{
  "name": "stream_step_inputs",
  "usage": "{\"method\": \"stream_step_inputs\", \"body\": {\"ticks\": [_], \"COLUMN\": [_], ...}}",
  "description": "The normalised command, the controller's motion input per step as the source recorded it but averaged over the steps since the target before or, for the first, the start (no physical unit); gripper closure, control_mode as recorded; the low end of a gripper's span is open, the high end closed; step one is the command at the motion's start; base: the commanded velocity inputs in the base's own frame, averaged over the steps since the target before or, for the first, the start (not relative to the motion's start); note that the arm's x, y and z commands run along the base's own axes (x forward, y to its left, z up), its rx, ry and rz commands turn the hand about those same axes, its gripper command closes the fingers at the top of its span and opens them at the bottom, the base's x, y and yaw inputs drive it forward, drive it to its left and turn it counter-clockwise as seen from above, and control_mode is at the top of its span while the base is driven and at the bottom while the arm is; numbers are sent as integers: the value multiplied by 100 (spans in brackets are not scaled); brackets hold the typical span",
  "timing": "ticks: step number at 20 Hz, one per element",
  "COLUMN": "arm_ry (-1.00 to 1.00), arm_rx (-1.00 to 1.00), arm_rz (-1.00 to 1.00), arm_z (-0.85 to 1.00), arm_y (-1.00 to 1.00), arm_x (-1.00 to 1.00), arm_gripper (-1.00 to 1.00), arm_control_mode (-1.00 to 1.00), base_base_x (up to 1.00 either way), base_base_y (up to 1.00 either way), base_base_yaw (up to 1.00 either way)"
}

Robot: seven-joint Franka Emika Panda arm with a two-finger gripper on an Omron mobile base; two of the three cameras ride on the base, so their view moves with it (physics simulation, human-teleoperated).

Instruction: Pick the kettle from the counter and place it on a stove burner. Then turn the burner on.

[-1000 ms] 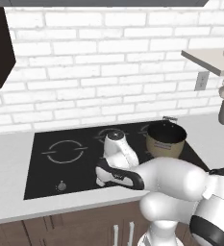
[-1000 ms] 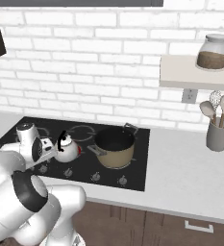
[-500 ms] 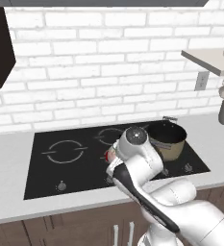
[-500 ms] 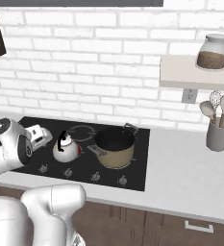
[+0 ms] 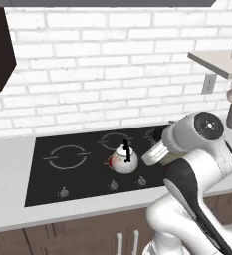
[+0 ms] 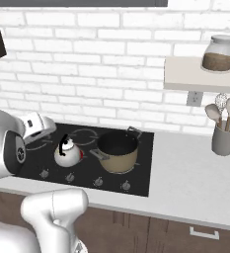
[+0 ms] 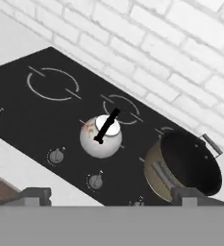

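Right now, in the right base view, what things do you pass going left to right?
Kettle → tan pot → wall outlet → glass jar on the shelf → grey cup of utensils.

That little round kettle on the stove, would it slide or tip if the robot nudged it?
The kettle sits on the smooth black glass cooktop, so a nudge would probably make it slide. Its squat round body looks hard to tip. The thin black arched handle seems stiff, and the shiny shell may be slippery to grip.
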Motion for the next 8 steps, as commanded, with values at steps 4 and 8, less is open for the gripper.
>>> {"method": "stream_step_inputs", "body": {"ticks": [4, 8], "arm_ry": [-42, -7], "arm_rx": [35, 5], "arm_rz": [-4, -7], "arm_z": [59, 7], "arm_y": [-100, -25], "arm_x": [-100, -20], "arm_gripper": [-100, -100], "arm_control_mode": [-100, -100], "base_base_x": [0, 0], "base_base_y": [0, 0], "base_base_yaw": [0, 0]}}
